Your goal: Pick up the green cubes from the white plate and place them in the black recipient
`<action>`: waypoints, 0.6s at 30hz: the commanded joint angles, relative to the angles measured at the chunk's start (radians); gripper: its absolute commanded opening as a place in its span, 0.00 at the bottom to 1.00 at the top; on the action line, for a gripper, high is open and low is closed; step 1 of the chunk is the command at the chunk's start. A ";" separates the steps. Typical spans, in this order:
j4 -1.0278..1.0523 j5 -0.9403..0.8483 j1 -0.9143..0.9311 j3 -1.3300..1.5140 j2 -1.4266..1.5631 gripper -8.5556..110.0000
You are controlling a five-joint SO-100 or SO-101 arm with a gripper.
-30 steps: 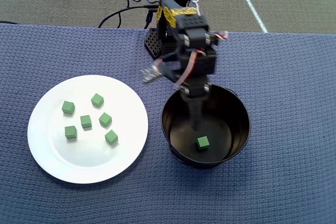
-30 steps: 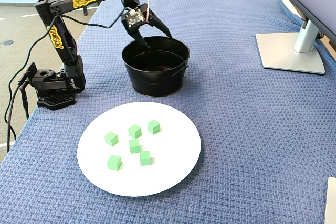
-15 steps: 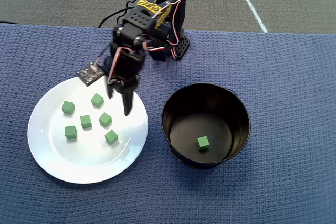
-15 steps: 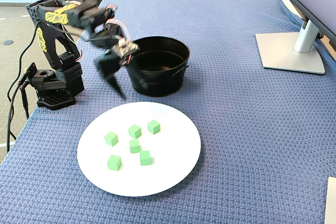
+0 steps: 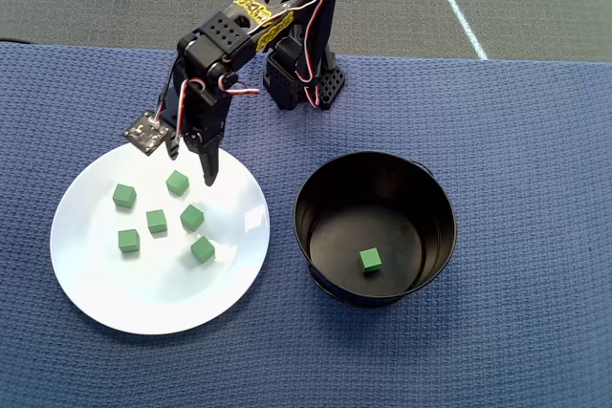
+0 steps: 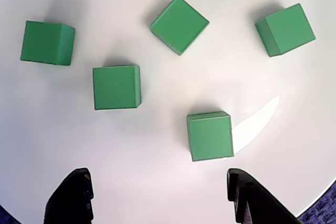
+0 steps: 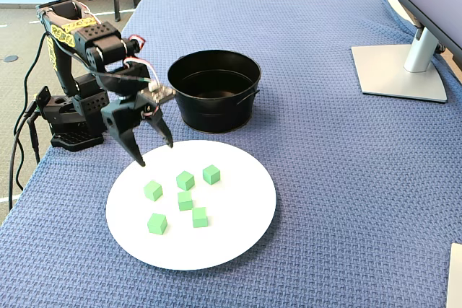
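Our gripper [image 7: 154, 152] hovers with jaws wide and empty over the plate's [image 5: 91, 284] far edge, lined up for another grab. Six cubes [image 5: 157, 222] wait on the plate; one [image 5: 369, 259] lies in the pot [image 5: 440, 222] at right.

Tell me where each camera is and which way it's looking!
Overhead view: sits above, looking straight down at the white plate, the black pot and the whole arm.
Wrist view: rides on the arm, looking down at green cubes; only the open hand's fingertips show.
Fixed view: stands off to the arm's side, at the plate's end of the table, looking down slantwise; the whole arm shows.
All three share the plate's cubes.
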 commanded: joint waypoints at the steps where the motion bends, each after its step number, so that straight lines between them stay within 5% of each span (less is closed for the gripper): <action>1: -0.041 -0.046 0.029 -0.037 -0.057 0.30; 18: -0.213 -0.112 0.058 0.021 -0.236 0.32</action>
